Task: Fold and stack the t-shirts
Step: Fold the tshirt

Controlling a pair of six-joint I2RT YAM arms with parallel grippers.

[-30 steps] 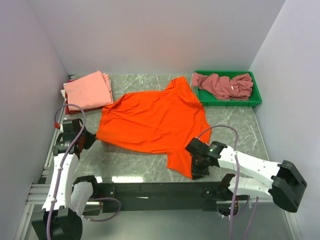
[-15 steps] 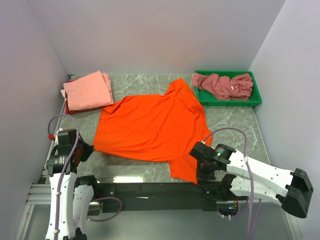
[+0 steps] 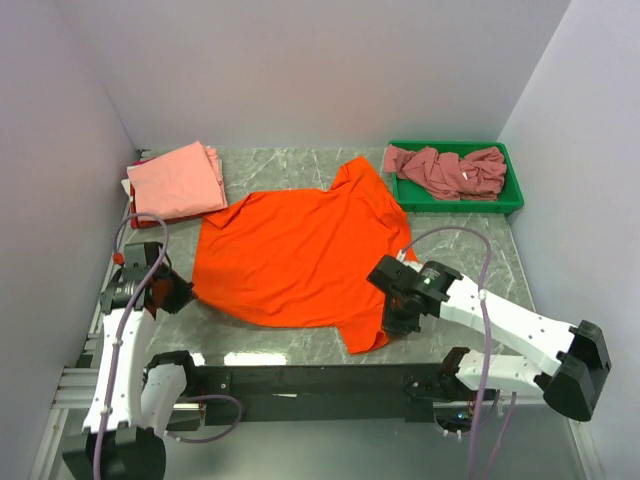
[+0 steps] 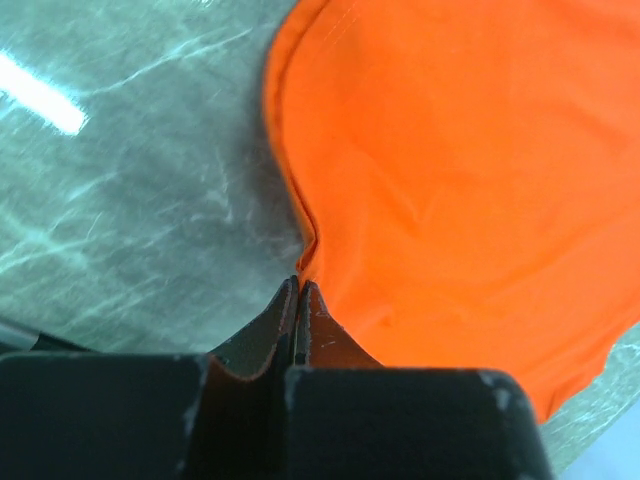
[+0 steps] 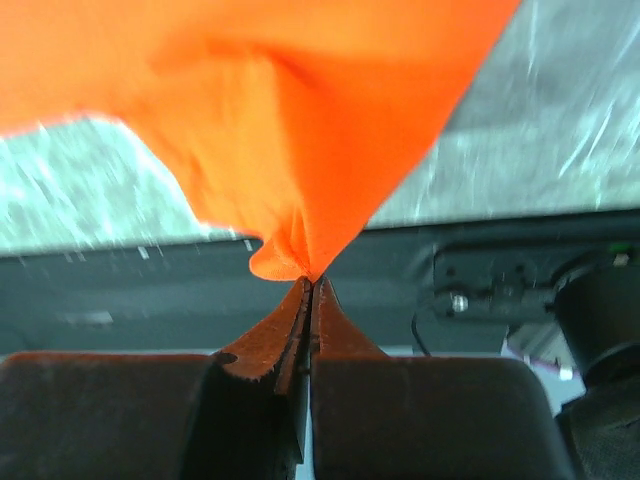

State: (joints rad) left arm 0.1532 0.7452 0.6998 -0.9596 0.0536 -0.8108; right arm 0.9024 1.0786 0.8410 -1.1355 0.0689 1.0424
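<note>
the orange t-shirt lies spread flat at the centre of the table. the left gripper, at the shirt's 8 o'clock edge, is pressed together on the hem. the right gripper, at 4 o'clock, pinches a bunched corner.

Our left arm and right arm wear white shells with black joints. A mauve cable loops behind each tool; the left gripper and right gripper have dark, tapered fingers.
</note>
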